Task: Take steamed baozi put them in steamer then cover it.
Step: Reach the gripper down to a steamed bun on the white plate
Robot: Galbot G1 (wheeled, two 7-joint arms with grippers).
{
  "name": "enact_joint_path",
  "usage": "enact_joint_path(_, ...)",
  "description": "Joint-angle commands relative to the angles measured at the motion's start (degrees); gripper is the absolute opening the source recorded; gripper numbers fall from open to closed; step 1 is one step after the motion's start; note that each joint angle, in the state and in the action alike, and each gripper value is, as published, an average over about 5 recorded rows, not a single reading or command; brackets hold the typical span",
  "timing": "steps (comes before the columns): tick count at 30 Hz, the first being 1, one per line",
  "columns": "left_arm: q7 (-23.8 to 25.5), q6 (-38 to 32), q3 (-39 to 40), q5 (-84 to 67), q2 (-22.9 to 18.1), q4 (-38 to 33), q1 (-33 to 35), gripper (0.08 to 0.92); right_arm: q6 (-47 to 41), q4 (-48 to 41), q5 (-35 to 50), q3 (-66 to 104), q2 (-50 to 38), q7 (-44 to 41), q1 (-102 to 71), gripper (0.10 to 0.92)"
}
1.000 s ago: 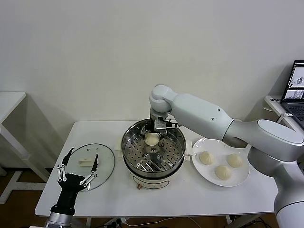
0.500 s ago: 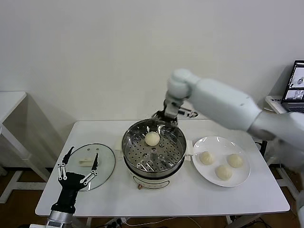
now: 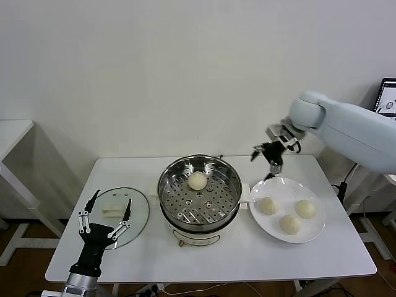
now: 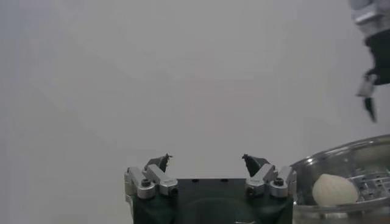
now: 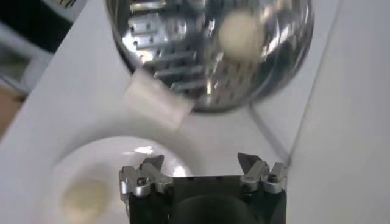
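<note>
One steamed baozi [image 3: 197, 180] lies on the perforated tray of the steel steamer [image 3: 175, 173] at the table's middle; it also shows as a baozi [image 4: 334, 189] in the left wrist view and as a baozi [image 5: 240, 33] in the right wrist view. Three more baozi [image 3: 268, 205] rest on a white plate [image 3: 315, 232] to the steamer's right. My right gripper [image 3: 267, 158] hangs open and empty above the plate's far edge. The glass cover [image 3: 137, 216] with its white handle [image 3: 112, 210] lies flat at the left. My left gripper [image 3: 104, 211] stands open over the cover's near edge, fingers pointing forward.
A white wall stands close behind the table. A laptop [image 3: 388, 96] sits on a stand at the far right. A second white table [image 3: 12, 133] shows at the far left. The steamer's white side handle [image 5: 158, 102] juts toward the plate.
My right gripper has left the steamer, where the baozi stays, and swung right to above the plate. The left arm has hardly moved.
</note>
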Motion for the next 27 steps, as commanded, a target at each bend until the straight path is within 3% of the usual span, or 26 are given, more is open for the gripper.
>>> enact_joint_path(1,-0.08,0.20,0.27,0.07,-0.23,0.47,-0.13,0.823,-8.32,-0.19,5.19,-4.41,-6.24,4.08,-6.13,0.823)
enact_joint_path(27,-0.59,1.62,-1.40,-0.64,-0.18,-0.89,0.63,0.823,-6.25,-13.47,-1.94,6.81,5.29,10.47,-19.02,0.823)
